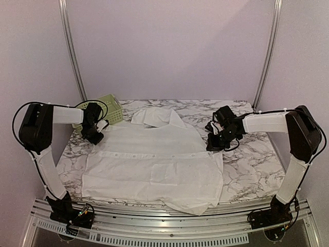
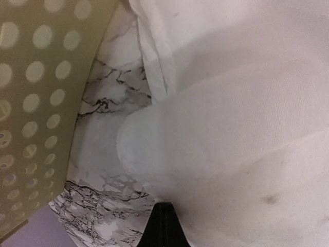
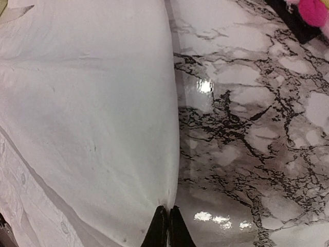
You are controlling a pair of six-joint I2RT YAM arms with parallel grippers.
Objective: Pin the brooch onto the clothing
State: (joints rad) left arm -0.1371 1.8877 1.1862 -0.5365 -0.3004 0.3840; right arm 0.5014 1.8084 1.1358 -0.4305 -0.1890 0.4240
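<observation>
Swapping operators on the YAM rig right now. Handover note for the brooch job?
Left gripper: shut, apparently pinching the shirt at its edge on the left-arm side, beside the green basket.
Right gripper: shut on the shirt's opposite edge, low over the marble table.
Shirt: spread on the table, collar at the right end, button row showing.
Brooch: not identified. A pink item in the corner of the right wrist view might be it; cannot tell.
Done: shirt laid out.
Left: fetch the brooch and pin it on.

No legible text or labels anywhere.
</observation>
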